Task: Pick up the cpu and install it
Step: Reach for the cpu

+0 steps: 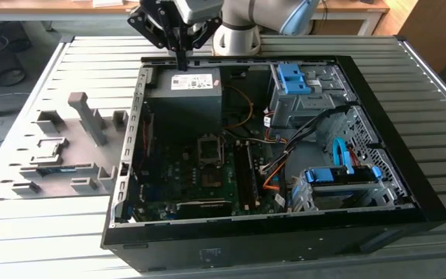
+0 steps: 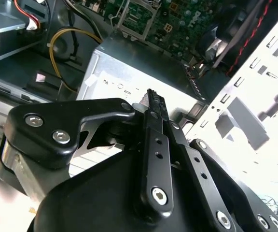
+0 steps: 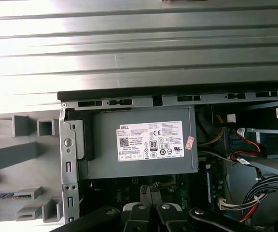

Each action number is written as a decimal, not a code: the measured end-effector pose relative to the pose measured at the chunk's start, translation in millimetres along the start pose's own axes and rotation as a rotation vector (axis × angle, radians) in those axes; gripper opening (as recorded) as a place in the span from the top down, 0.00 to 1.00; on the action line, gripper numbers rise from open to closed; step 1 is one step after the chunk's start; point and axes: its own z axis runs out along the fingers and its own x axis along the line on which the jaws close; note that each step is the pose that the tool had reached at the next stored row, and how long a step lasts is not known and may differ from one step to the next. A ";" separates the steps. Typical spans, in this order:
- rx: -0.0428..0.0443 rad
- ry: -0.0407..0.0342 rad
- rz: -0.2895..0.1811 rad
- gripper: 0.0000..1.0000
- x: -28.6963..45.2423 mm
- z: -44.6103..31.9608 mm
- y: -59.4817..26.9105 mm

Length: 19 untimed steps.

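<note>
Exterior view: slatted metal table [image 1: 53, 244] bears the open computer case [image 1: 285, 247]; gripper [image 1: 183, 65] hangs above, pinched together.

The cpu [image 1: 50, 147] is a tiny flat square, dull grey, lying level in a square recess of the grey tray [image 1: 14, 192] on the surface [image 1: 37, 244]. That's on the exterior view's left, outside the case [image 1: 285, 244]. It's pretty much the same colour as the tray, so its edges are hard to pick out, and I can't tell which face is up. It sits just beside the green memory stick [image 1: 58, 169], well apart from the dark socket [image 1: 209, 148] on the board.
</note>
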 end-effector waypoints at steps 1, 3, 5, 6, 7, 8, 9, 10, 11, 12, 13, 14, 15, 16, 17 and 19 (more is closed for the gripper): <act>0.0000 0.0000 0.000 0.90 1.4 0.0 -0.1; 0.0000 0.0000 0.000 0.90 4.3 -0.1 -0.3; 0.0000 0.0000 0.000 0.90 6.8 -0.1 -0.5; -0.0001 0.0000 0.000 0.90 7.9 -0.1 -0.6; 0.0000 0.0000 0.000 0.90 9.0 -0.2 -0.7; 0.0000 0.0000 0.000 0.90 10.1 -0.2 -0.8; 0.0000 0.0000 0.000 0.90 11.1 -0.2 -0.8; 0.0000 0.0000 0.000 0.90 12.1 -0.2 -0.9; 0.0000 0.0000 0.000 0.90 13.3 -0.2 -1.0; 0.0000 0.0000 0.000 0.90 14.6 -0.3 -1.1; 0.0000 0.0000 0.000 0.90 15.9 -0.3 -1.2; 0.0000 0.0000 0.000 0.90 17.2 -0.3 -1.3; 0.0000 0.0000 0.000 0.90 18.3 -0.3 -1.4; 0.0000 0.0000 0.000 0.90 19.2 -0.3 -1.5; 0.0000 0.0000 0.000 0.90 20.3 -0.3 -1.5; 0.0000 0.0000 0.000 0.90 22.1 -0.3 -1.7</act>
